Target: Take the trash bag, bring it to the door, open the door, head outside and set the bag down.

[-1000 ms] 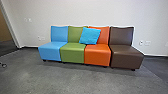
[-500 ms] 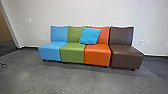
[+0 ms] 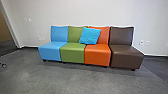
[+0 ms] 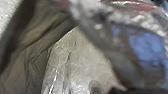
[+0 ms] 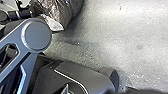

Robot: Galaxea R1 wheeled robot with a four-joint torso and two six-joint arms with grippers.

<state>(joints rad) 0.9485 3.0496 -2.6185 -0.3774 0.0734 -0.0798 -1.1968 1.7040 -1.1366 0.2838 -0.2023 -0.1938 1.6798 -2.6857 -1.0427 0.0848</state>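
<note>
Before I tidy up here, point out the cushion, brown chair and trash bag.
Cushion (image 3: 90, 35): head view, middle of its face.
Brown chair (image 3: 125, 49): head view, its seat.
Trash bag (image 5: 59, 11): right wrist view, crinkled side.

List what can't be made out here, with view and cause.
- Trash bag's full outline: left wrist view, cut off by the picture's edges.
- What the blue patch is: left wrist view, wrinkled film lies over part of it.
- Dark object: head view, cut off by the left edge.
- Parts of the green chair's and orange chair's backs: head view, behind the cushion.
</note>
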